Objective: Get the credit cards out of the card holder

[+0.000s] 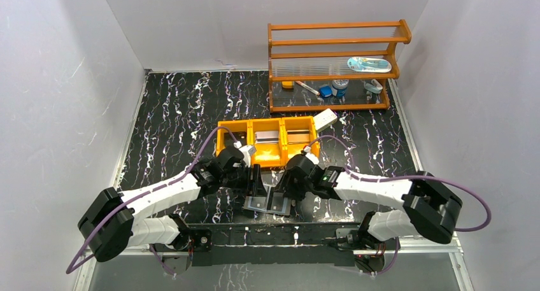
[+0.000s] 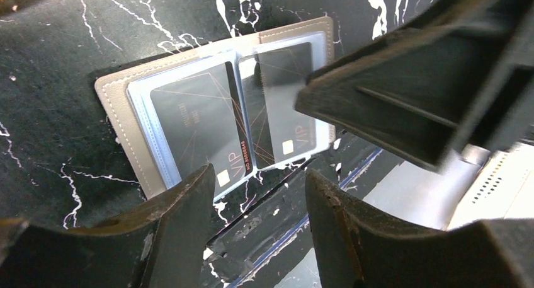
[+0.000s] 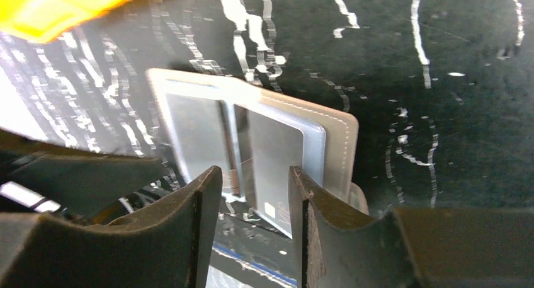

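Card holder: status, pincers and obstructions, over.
Left pincer open, empty; right pincer open, empty. Card holder spread flat, two dark cards inside. Nothing lying on it; pincers crowd close together.

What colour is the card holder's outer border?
The card holder border is beige with pale stitching; the left wrist view shows it best.
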Tool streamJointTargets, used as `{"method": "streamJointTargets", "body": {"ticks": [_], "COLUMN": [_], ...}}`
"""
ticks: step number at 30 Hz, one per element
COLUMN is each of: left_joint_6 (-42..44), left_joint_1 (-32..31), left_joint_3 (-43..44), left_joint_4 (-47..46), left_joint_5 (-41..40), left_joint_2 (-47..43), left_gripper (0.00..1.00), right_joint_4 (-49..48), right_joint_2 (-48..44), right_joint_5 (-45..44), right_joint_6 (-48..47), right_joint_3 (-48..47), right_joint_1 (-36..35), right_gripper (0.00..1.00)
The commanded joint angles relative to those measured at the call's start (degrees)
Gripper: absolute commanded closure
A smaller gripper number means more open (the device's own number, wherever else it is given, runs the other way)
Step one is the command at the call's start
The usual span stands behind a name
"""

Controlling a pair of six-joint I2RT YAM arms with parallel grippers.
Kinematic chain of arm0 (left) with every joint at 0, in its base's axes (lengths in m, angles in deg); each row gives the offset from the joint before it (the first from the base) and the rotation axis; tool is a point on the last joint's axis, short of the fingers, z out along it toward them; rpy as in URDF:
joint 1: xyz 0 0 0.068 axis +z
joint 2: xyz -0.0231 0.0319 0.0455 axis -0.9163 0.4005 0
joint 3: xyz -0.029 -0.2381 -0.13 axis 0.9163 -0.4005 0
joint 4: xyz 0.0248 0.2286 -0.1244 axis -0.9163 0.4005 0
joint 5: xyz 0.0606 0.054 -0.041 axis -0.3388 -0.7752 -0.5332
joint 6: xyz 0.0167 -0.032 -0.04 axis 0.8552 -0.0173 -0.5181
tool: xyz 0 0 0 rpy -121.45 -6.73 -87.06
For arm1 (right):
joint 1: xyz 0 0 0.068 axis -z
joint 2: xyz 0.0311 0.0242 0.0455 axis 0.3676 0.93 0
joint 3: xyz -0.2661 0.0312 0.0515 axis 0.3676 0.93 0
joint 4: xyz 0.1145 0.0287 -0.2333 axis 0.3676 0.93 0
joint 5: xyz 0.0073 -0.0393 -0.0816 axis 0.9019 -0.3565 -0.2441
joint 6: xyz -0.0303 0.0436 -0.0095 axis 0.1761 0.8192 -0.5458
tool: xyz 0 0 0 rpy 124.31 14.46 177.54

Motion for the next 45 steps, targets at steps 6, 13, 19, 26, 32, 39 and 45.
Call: {"method": "streamJointTargets", "body": {"ticks": [6, 13, 19, 26, 32, 39, 45], "left_joint_6": [0.65, 3.2, 2.11, -0.76, -4.16, -5.04, -4.93], "left_joint_1": [-0.13, -0.09, -0.13, -0.04, -0.03, 0.0, 0.0], "left_joint_3": [1.8, 5.41, 4.41, -0.19, -4.27, -4.75, -2.95], "left_joint_4": [-6.03, -1.79, -4.55, -6.87, -13.27, -13.08, -8.29], "left_joint_5": [9.49, 6.76, 7.07, 6.11, 9.41, 7.8, 3.41], "left_joint_2": [3.87, 9.09, 13.68, 16.34, 16.19, 14.61, 12.56], "left_gripper": [0.46, 0.46, 0.49, 0.54, 0.58, 0.69, 0.83], "right_joint_4": [-2.57, -0.52, -2.49, -6.11, -8.6, -8.41, -7.63], "right_joint_2": [4.64, 3.81, 3.04, 3.3, 3.12, 2.95, 2.99], "right_joint_5": [3.28, 1.57, 2.45, 5.26, 6.52, 6.78, 6.84], "right_joint_6": [0.22, 1.47, 2.81, 3.38, 4.05, 4.17, 4.12], "right_joint_3": [3.59, 4.31, 6.53, 9.06, 10.63, 10.89, 10.8], "right_joint_1": [1.87, 2.19, 2.9, 3.7, 4.42, 4.91, 4.97], "right_gripper": [0.52, 0.52, 0.52, 0.53, 0.53, 0.53, 0.53]}}
